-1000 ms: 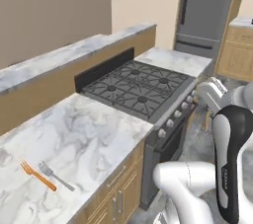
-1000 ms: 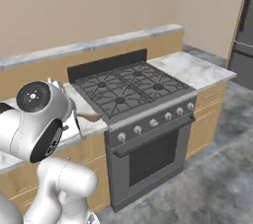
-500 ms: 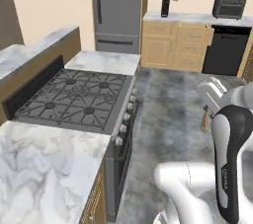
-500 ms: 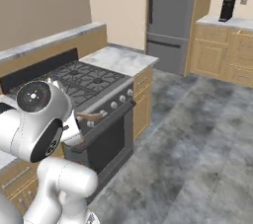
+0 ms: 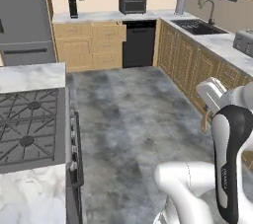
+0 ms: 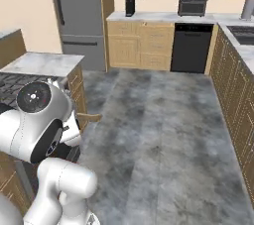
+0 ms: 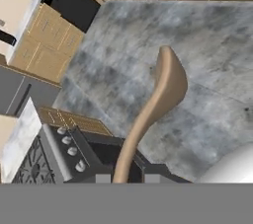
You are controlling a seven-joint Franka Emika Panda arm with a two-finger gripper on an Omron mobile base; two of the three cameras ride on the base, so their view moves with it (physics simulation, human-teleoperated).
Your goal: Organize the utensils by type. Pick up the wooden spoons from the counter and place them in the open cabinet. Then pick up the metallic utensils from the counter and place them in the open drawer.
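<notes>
My gripper [image 7: 126, 177] is shut on the handle of a pale, curved wooden spoon [image 7: 159, 94], whose bowl points out over the grey floor. The spoon's tan end pokes out below the white hand [image 5: 204, 121] and beside the arm's round joint [image 6: 90, 117]. A piece of the marbled counter [image 5: 30, 76] lies left of the arm, beyond the stove; it also appears as a marbled slab [image 6: 45, 63]. The metallic utensils are out of view.
A gas stove [image 5: 25, 125] stands close on the left. A steel fridge [image 6: 79, 12], light-wood base cabinets [image 5: 89, 44], a black dishwasher [image 5: 140, 43] and a sink counter [image 5: 198, 26] ring a wide grey floor [image 6: 158, 120].
The whole scene has swung: the base has turned away from the stove and counter, which slid off to the left. The spoon stays in my grip.
</notes>
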